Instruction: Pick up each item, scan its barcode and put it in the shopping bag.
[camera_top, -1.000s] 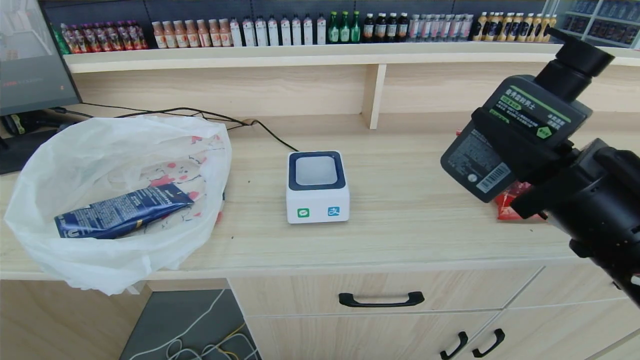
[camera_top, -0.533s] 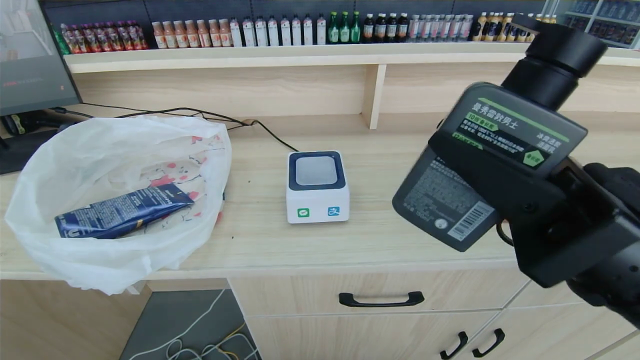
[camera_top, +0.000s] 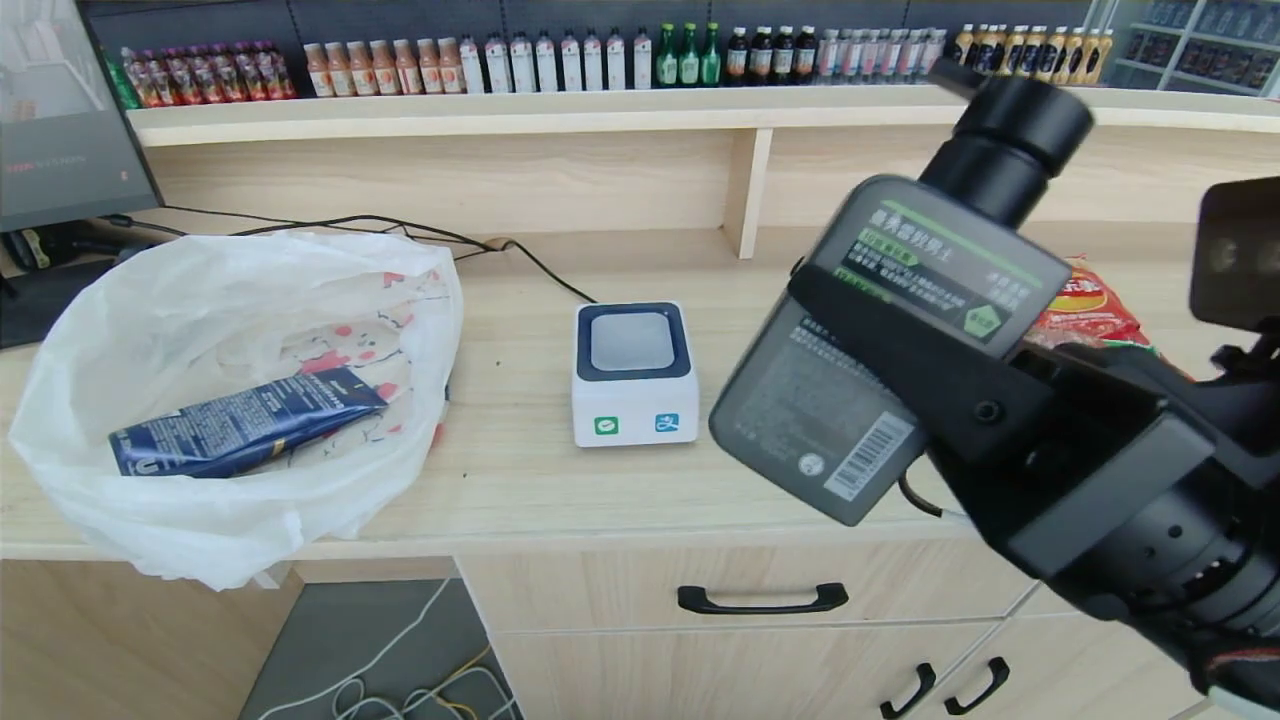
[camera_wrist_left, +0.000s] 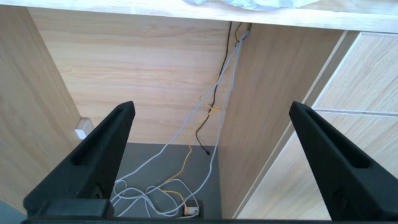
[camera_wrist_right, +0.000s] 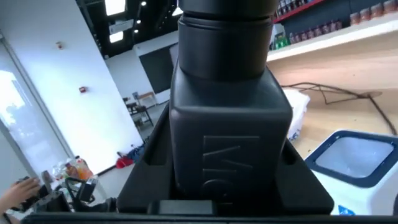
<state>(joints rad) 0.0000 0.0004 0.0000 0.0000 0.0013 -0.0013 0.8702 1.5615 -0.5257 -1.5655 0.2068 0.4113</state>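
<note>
Right tool (camera_top: 905, 352) clamps black pump bottle (camera_top: 815, 410) | tilted, barcode label showing | near scanner (camera_top: 634, 372)

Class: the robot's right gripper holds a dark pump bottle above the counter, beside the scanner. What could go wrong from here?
1. The barcode on the dark pump bottle faces up toward the head camera. The window of the scanner also faces up, so the scan may fail unless the bottle is turned.
2. The right gripper grips the bottle tilted, across its middle. Turning it could let it slip or knock the scanner.
</note>
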